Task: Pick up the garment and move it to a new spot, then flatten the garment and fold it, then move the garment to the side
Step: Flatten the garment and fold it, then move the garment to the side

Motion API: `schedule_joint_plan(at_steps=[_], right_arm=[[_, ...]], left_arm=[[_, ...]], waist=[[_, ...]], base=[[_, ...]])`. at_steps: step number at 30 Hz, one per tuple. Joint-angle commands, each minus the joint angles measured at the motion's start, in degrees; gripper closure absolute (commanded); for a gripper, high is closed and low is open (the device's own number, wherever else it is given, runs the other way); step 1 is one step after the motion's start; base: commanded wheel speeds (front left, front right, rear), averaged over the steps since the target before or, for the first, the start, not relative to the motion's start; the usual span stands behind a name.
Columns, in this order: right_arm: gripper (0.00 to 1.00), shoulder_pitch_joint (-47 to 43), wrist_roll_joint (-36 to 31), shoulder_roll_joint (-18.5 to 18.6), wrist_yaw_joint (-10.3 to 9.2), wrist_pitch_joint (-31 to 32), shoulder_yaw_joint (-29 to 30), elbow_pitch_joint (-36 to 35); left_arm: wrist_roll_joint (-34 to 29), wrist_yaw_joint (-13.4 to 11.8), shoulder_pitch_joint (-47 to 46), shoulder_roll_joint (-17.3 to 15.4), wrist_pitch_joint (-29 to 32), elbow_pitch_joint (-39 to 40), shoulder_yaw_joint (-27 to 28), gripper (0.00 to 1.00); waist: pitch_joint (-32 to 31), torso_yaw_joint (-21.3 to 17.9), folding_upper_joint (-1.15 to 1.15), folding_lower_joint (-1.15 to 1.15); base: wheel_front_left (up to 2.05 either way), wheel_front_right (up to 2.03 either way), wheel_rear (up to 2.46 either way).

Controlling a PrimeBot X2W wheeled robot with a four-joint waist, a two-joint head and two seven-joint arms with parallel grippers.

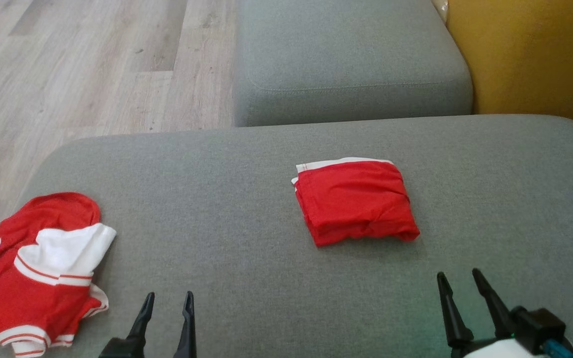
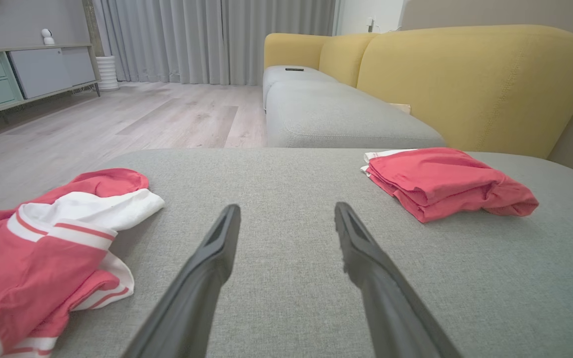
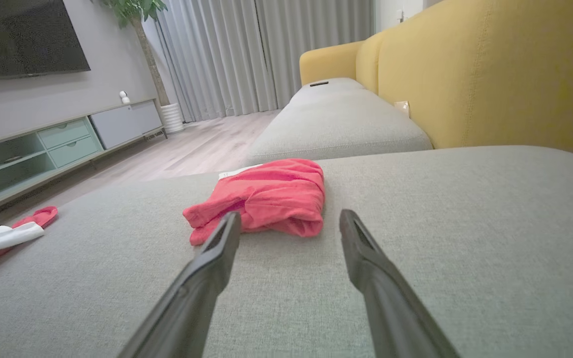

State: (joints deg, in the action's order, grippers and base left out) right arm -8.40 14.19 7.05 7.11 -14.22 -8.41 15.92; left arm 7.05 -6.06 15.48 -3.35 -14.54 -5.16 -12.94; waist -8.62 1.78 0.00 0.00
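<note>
A red garment [image 1: 356, 201] with a white edge lies folded in a small square in the middle of the grey sofa cushion [image 1: 227, 174]; it also shows in the left wrist view [image 2: 440, 181] and the right wrist view [image 3: 266, 199]. A second, crumpled red-and-white jersey [image 1: 38, 268] with dark lettering lies at the cushion's left edge [image 2: 52, 243]. My left gripper [image 1: 169, 294] stands open near the front edge, right of the jersey, nothing between its fingers [image 2: 286, 206]. Short of the folded garment and to its right, my right gripper [image 1: 458, 272] is open and empty [image 3: 289, 213].
Beyond the cushion is another grey seat [image 1: 346, 59] with a yellow backrest [image 1: 535, 54] on the right. Wooden floor [image 1: 67, 74] lies off the left and far-left side. A low TV cabinet [image 3: 62, 139] and curtains [image 2: 217, 40] stand across the room.
</note>
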Motion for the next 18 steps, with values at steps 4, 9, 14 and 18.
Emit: schedule_joint_plan(at_steps=[4,9,14,18], right_arm=[[0.00,1.3,0.4,0.2,0.37,-0.8,-0.9,-1.2],[0.00,1.5,0.3,0.3,0.37,-0.8,-1.0,-0.9],[0.00,2.5,0.2,0.5,0.37,-0.8,-0.9,0.0],[0.00,4.6,0.3,0.7,0.37,-0.8,-1.1,0.9]], left_arm=[[-0.6,-0.1,-2.3,0.5,-0.5,1.7,1.0,0.00],[-0.8,-0.4,-2.6,0.5,-0.5,2.0,0.1,0.00],[-0.7,-0.5,-3.7,0.5,-0.5,2.6,-0.7,0.00],[-0.6,-0.8,-5.2,0.5,-0.5,3.2,-1.3,0.00]], waist=[[0.6,0.0,0.00,0.00],[1.8,0.2,0.00,0.00],[4.3,0.8,0.00,0.00],[6.9,1.3,0.00,0.00]], base=[[0.00,0.00,0.00],[0.00,0.00,0.00],[0.00,0.00,0.00],[0.00,0.00,0.00]])
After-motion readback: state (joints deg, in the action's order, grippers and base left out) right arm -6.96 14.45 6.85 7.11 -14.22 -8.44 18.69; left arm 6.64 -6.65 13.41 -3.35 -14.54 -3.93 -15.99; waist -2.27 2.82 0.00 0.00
